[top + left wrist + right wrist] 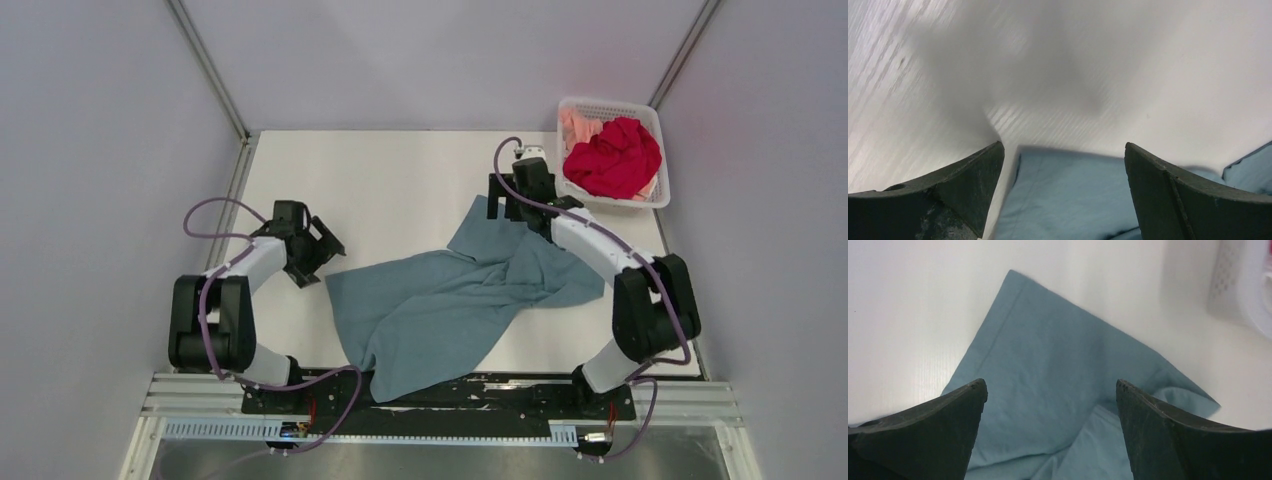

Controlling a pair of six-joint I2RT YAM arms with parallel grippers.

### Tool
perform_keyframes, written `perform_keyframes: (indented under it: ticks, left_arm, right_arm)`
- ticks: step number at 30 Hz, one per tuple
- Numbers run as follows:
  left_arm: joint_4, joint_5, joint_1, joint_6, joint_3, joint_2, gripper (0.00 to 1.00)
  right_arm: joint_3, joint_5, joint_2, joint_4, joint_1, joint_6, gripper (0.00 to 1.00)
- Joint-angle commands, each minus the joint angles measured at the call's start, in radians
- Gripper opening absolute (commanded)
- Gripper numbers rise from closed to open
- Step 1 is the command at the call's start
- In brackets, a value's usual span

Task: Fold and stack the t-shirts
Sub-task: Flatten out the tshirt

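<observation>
Pale walls close in a white table (400, 170), with my two arms bolted along its near edge. On the left, my left end effector (1063, 150) is spread wide and holds nothing; it sits just beside the left edge of the teal-blue t-shirt (440, 305), and through its wrist camera I see that blue edge lying between the two dark fingers (973, 185), with bare table beyond. The teal-blue t-shirt lies loose and rumpled across the middle of the table, partly folded over itself, its near end reaching the table's near edge between my two bases. Farther right, my right end effector (1050, 385) is likewise spread and grips nothing; it hangs over the far right corner of that same shirt, whose hemmed point shows between its fingers, flat on the table. At the far right corner of the table stands a white mesh basket (660, 190). Inside it the red t-shirt (615, 158) is bunched on top, and the peach-pink t-shirt (578, 125) shows at the basket's far left side, partly under the red one.
</observation>
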Motion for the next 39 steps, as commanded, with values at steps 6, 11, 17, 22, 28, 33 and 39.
perform_keyframes:
  ticks: [6, 11, 17, 22, 28, 33, 39]
  left_arm:
    - [-0.209, -0.158, -0.105, 0.032, 0.209, 0.265, 1.0]
    - [-0.304, -0.179, -0.131, 0.048, 0.209, 0.281, 0.97]
    - [-0.347, -0.157, -0.183, 0.005, 0.194, 0.282, 0.95]
    - [-0.394, -0.199, -0.253, -0.076, 0.203, 0.302, 0.92]
    - [-0.419, -0.231, -0.294, -0.175, 0.24, 0.333, 0.84]
    - [-0.297, -0.113, -0.313, -0.185, 0.244, 0.388, 0.61]
    - [-0.349, -0.178, -0.321, -0.198, 0.281, 0.432, 0.26]
  right_arm:
    - [0.215, 0.021, 0.258, 0.055, 0.005, 0.009, 1.0]
    - [0.255, 0.032, 0.313, 0.051, 0.003, 0.014, 1.0]
    - [0.285, 0.021, 0.355, 0.048, -0.004, 0.004, 1.0]
    - [0.284, 0.009, 0.352, 0.044, -0.01, 0.0, 1.0]
    - [0.291, -0.017, 0.356, 0.045, -0.021, -0.011, 1.0]
    - [0.307, -0.06, 0.362, 0.044, -0.033, -0.016, 0.98]
    - [0.333, -0.086, 0.396, 0.045, -0.034, -0.047, 0.96]
